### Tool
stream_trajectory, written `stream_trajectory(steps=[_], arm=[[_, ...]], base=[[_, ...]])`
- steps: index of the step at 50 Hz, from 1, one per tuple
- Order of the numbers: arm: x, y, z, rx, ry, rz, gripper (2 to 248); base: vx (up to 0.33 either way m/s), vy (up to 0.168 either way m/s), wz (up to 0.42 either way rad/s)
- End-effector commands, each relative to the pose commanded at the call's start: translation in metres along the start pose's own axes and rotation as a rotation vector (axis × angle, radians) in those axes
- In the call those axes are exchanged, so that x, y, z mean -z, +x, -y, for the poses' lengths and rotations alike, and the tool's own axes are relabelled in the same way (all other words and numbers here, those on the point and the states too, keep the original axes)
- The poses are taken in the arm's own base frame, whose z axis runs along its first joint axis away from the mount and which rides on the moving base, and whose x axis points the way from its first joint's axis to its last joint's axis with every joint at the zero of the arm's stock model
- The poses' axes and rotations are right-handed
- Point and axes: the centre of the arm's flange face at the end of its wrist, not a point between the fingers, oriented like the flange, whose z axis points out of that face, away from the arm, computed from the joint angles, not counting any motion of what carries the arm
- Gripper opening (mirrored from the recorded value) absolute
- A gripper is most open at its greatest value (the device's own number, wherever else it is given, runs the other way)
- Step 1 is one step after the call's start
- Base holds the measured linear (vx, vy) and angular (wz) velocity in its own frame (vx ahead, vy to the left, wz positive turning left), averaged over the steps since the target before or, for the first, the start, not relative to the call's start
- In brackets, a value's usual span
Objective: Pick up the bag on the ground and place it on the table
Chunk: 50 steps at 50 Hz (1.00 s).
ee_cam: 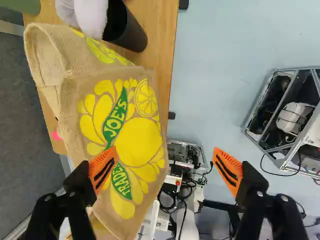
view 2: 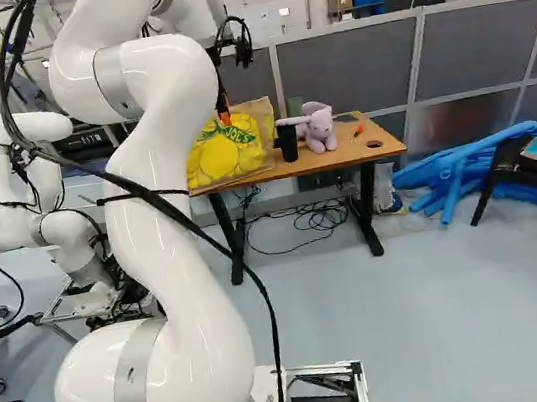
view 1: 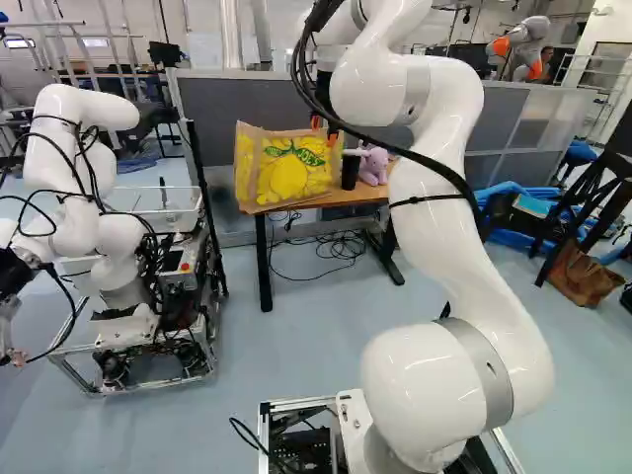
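— While you have the left base view up, where's the bag (view 1: pixel 286 173)?
— Upright on the wooden table (view 1: pixel 346 198), boxy, coarse burlap. From its middle, the claw (view 1: pixel 324 128) is between one and two o'clock.
— Right base view?
— Soft lilac plush (view 2: pixel 318 127) at the bag's three o'clock, past a smooth black cup (view 2: pixel 288 143).
— Wrist view?
— The claw (ee_cam: pixel 165 172) gapes wide, gripping nothing; the bag's at its ten o'clock, twelve being ahead.

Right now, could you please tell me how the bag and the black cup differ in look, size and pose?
The bag is tan with a yellow and green print; the cup is plain black. The bag is far wider and taller than the cup. The bag reaches past the table's edge, while the cup stands upright within it. Both are at the table.
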Motion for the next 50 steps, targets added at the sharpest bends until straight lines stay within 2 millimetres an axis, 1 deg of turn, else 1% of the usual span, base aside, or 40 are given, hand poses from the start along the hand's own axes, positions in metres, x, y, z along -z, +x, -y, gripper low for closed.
stream_trajectory(steps=[26,50], arm=[[-0.005,0.001,-0.004,0.038,0.029,-0.005,247],[-0.017,0.002,-0.013,0.117,0.089,-0.019,247]], base=[[0.0,0.0,0.0],[0.0,0.0,0.0]])
